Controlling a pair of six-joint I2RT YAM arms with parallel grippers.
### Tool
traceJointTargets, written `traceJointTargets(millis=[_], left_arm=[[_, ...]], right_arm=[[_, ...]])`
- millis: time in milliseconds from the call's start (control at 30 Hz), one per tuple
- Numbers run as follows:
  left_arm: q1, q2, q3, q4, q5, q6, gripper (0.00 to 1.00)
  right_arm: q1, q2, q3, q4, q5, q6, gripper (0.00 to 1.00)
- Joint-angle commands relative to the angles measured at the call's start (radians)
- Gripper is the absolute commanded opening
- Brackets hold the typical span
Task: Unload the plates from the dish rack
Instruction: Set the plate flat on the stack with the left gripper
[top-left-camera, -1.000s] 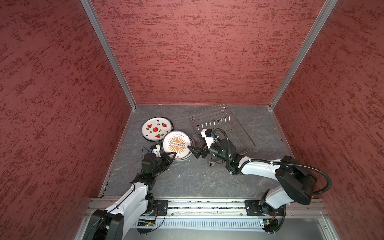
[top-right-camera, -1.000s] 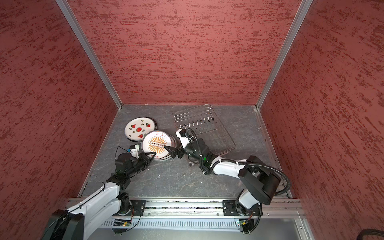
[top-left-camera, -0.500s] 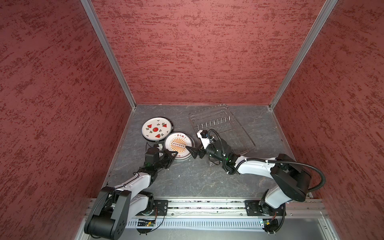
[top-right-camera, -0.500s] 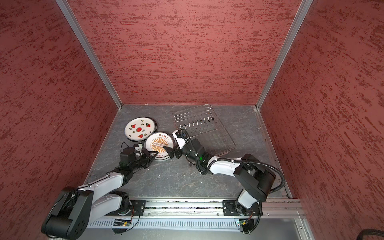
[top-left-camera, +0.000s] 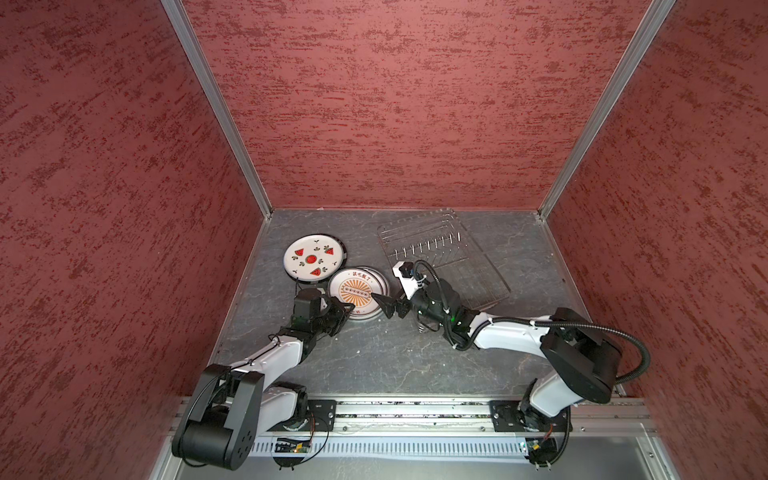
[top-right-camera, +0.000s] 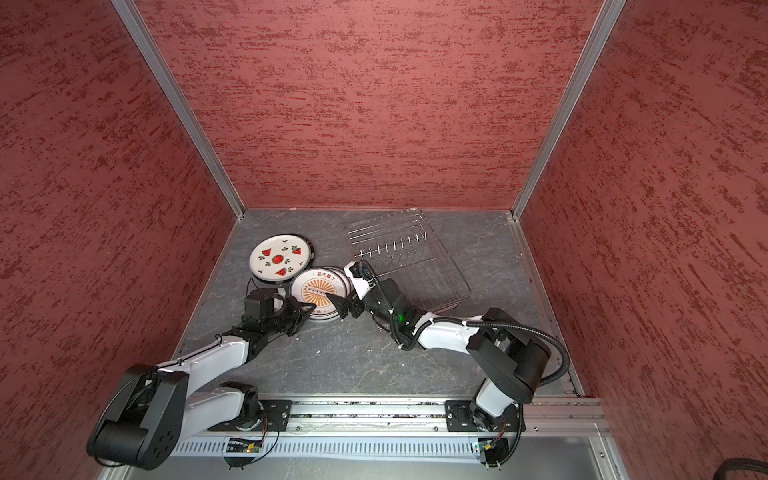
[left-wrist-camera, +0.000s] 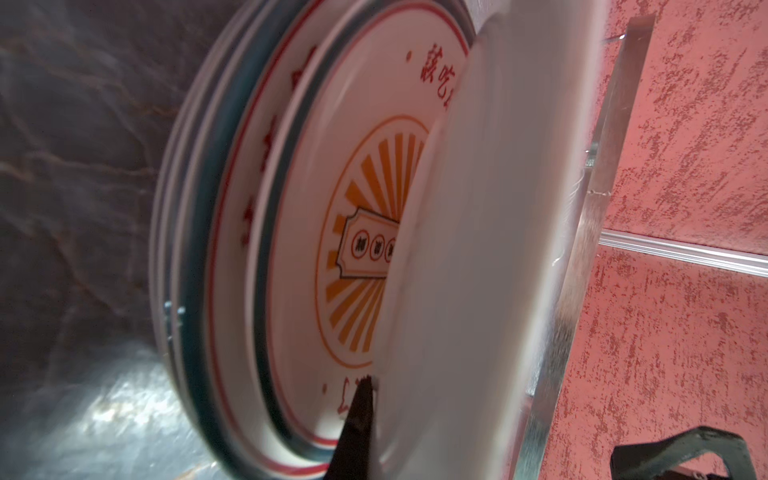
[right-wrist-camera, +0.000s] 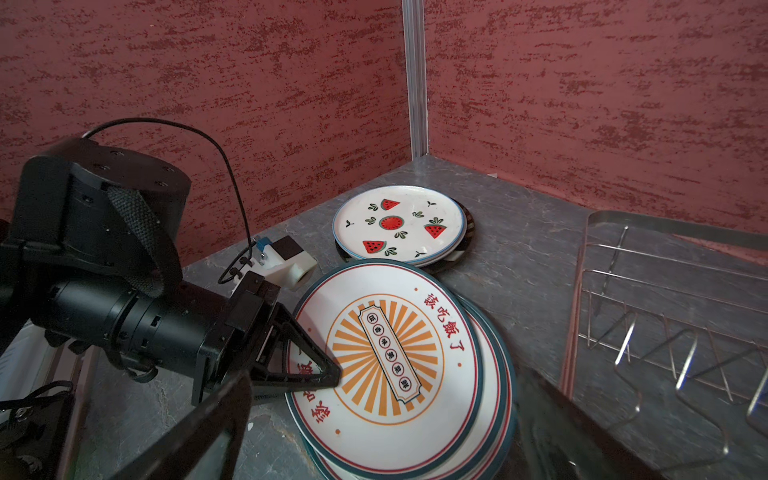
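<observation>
The left gripper (right-wrist-camera: 332, 376) is pinched shut on the rim of the top sunburst plate (right-wrist-camera: 386, 357), which lies atop the stack (right-wrist-camera: 498, 399) straight ahead of it, so this arm is the nearer. Facing it, the right gripper (top-left-camera: 390, 306) gapes wide and empty (its fingers (right-wrist-camera: 203, 419) hover higher than that stack). Farther beyond the left gripper lies the watermelon plate (top-left-camera: 314, 259). Behind the right wrist, the dish rack (top-left-camera: 428, 246) holds nothing.

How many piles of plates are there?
2. The watermelon plate pile sits near the back left corner. The sunburst plate pile sits just in front of it, nearer the robot. Plates underneath are mostly hidden.
</observation>
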Motion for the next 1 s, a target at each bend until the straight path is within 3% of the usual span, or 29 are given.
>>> traceJointTargets(millis=[0,100,167,333,467,600,667,733,967], left_arm=[[0.003,0.010,0.036,-0.012,0.001,0.018,0.04],[0.002,0.001,0.036,-0.021,-0.004,0.021,0.10],[-0.002,-0.009,0.037,-0.031,-0.012,0.026,0.24],[-0.021,-0.028,0.047,-0.060,-0.050,0.041,0.46],[-0.030,-0.042,0.050,-0.082,-0.085,0.048,0.56],[-0.073,-0.106,0.054,-0.148,-0.225,0.061,0.59],[-0.108,-0.155,0.054,-0.189,-0.310,0.063,0.67],[-0.120,-0.184,0.052,-0.203,-0.325,0.075,0.72],[-0.188,-0.153,0.064,-0.186,-0.370,0.071,0.72]], right_arm=[[0.011,0.005,0.036,-0.003,0.041,-0.033,0.99],[0.011,0.004,0.035,-0.004,0.047,-0.033,0.99],[0.013,0.002,0.033,-0.003,0.048,-0.033,0.99],[0.014,0.006,0.035,-0.005,0.054,-0.038,0.99],[0.015,0.003,0.035,-0.008,0.060,-0.040,0.99],[0.016,0.000,0.033,-0.008,0.061,-0.041,0.99],[0.016,0.001,0.032,-0.008,0.064,-0.043,0.99],[0.016,0.002,0.032,-0.008,0.065,-0.042,0.99],[0.018,0.008,0.042,-0.018,0.063,-0.044,0.99]])
